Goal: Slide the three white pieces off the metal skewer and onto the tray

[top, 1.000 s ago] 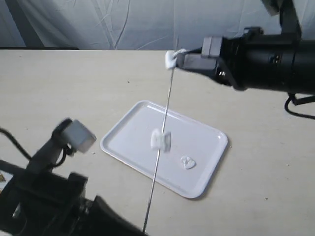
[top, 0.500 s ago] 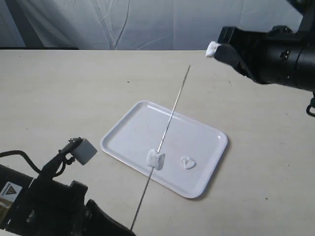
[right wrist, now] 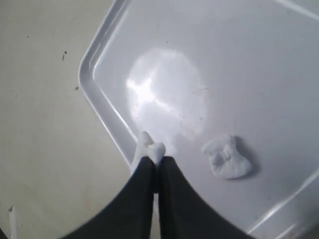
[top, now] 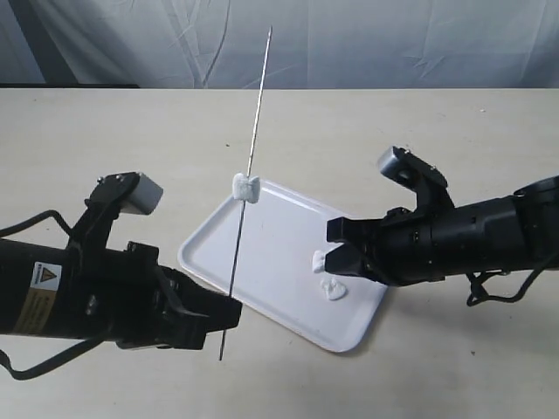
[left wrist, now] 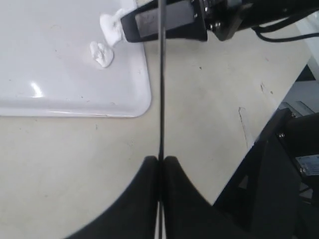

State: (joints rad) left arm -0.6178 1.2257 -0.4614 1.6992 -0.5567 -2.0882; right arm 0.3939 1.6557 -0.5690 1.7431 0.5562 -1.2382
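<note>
The metal skewer point(left wrist: 161, 74) runs out of the left wrist view, tip unseen.

Black left arm point(top: 87, 297) lies low; left gripper point(top: 229, 316) is clamped on the thin grey metal skewer point(top: 254, 131). Black right arm point(top: 472, 236) extends horizontally; right gripper point(top: 332, 259) pinches a small white soft piece point(top: 320, 260) at its tips.

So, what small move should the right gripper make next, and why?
Probably open the right gripper and let the pinched white piece drop. It hangs over the tray, beside the loose piece lying there. The third piece is still on the metal skewer.
</note>
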